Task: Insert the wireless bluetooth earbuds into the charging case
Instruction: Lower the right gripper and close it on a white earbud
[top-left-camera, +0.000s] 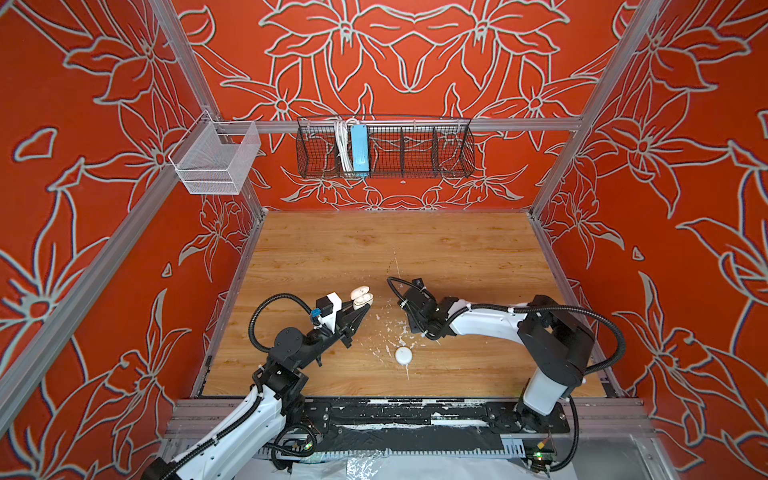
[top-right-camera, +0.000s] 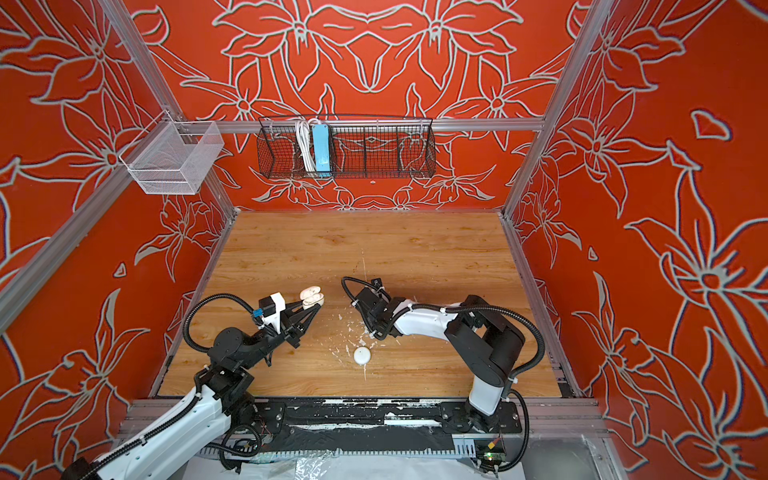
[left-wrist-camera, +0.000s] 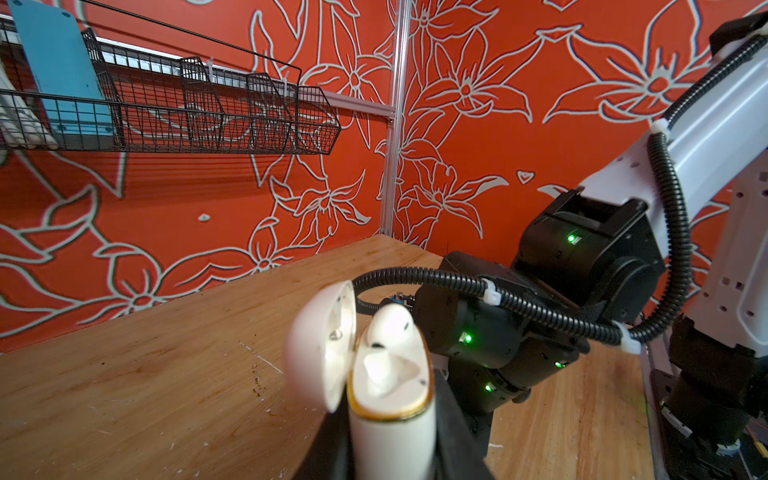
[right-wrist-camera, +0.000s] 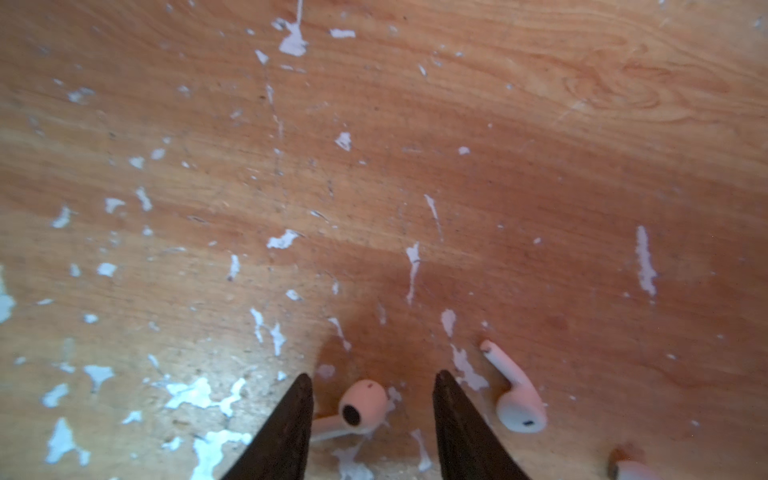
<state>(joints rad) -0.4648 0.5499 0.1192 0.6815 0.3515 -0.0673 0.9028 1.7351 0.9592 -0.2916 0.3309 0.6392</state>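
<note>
Counting across both top views: two grippers, one open case and one round white puck, all over one wooden table (top-left-camera: 457, 249). At 9 o'clock from the table's middle, the left gripper (top-left-camera: 363, 308) is clamped on a cream case (left-wrist-camera: 395, 436). Its lid (left-wrist-camera: 320, 345) is swung open, a gold rim (left-wrist-camera: 390, 417) rings its mouth, and one seated bud (left-wrist-camera: 390, 328) pokes out. At 6 o'clock lies a round, smooth, plain white puck, flat on the wood among paint flecks (right-wrist-camera: 199, 395), with neither gripper touching it. At 1 o'clock from the puck the right arm (top-left-camera: 478, 322) points down. Its wrist view shows the right gripper (right-wrist-camera: 374, 376) with jaws standing apart around one of the two wireless bluetooth earbuds (right-wrist-camera: 363, 403) — glossy white, dark grille showing. The second earbud (right-wrist-camera: 519, 409) lies just outside one finger (right-wrist-camera: 461, 428), stem flat on the wood. A white scrap (right-wrist-camera: 633, 471) at the edge of that view is too cut off to name.
</note>
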